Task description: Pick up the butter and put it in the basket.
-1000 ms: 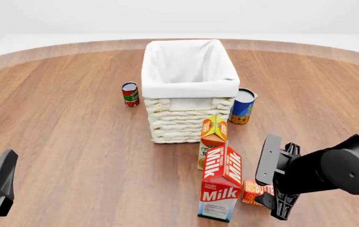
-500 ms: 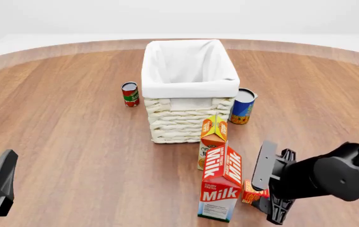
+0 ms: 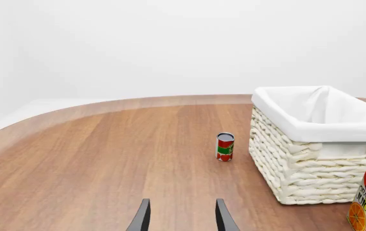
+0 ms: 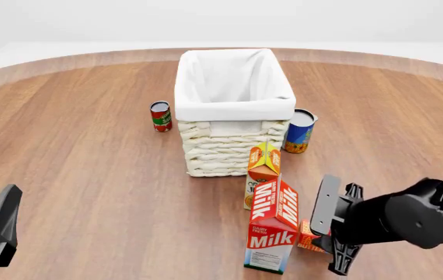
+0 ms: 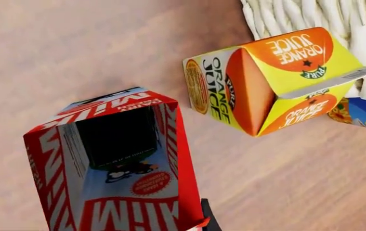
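Woven basket (image 4: 233, 149), two cans, two cartons, one butter (image 4: 309, 237); left jaws parted, right jaws' state unclear.

The butter (image 4: 309, 235) is a small flat box, red and orange. Only a little bit of it shows, low on the table at the near right side. The rest is hidden, so its words cannot be read. The basket (image 4: 234, 149) is big and cream-white, made of woven wicker. A white cloth (image 4: 233, 81) lines it and folds over the rim. It stands upright in the middle of the table, farther back, well apart from the butter.
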